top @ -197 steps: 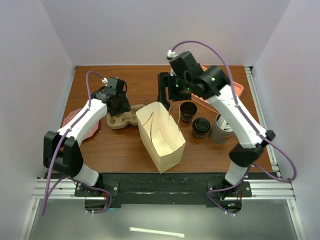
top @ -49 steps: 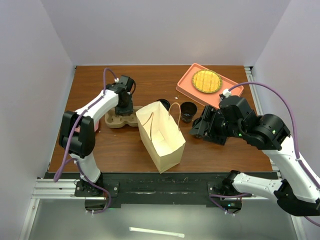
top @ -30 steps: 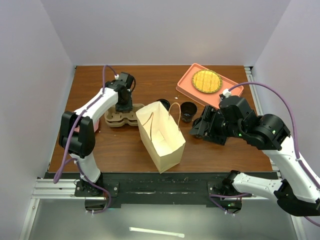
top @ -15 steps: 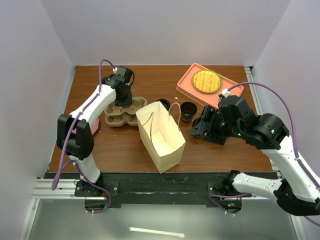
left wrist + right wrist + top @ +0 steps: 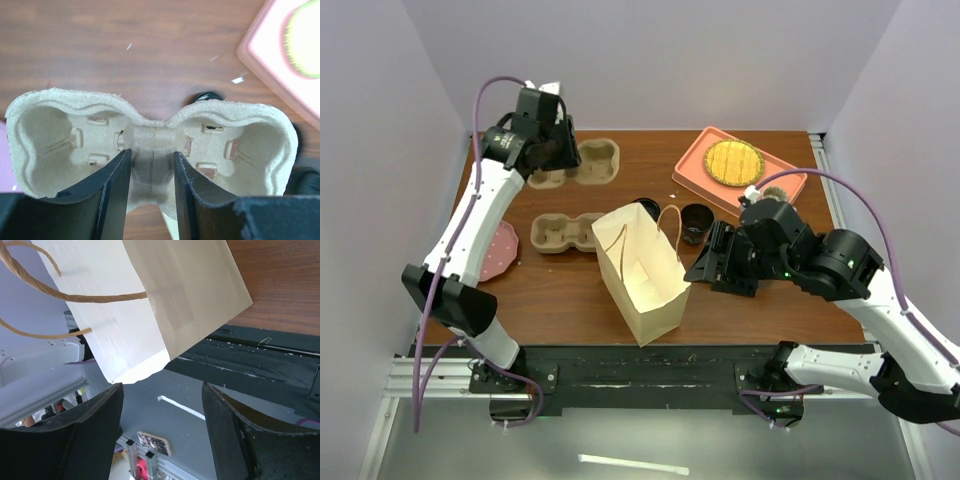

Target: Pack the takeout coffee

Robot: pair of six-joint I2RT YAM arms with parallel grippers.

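The job looks to be at the carrier stage, with no drink packed yet. The left gripper (image 5: 152, 160) is pinched narrow on the middle bridge of a two-cup pulp carrier (image 5: 576, 163) and holds it in the air above the far-left part of the table (image 5: 570, 295). A second carrier (image 5: 563, 232) lies flat on the wood below it. The open paper bag (image 5: 640, 270) stands mid-table, and what shows of its inside looks empty. The takeout coffee cup (image 5: 696, 222) — small and black — stands upright just beyond the bag's right rim, touched by neither arm. Another dark round thing (image 5: 645, 207) sits at the bag's far edge; whether it is the matching cup I cannot tell. The right gripper (image 5: 705, 268) hangs high beside the bag's right wall, its fingers spread wide with nothing between them in the wrist view. Next, as I judge it, the held carrier needs a level seat, in the bag or on the table. The right arm then has to swing back to the cup, straddle its wall and close gently — keeping it upright so the lid stays on top.
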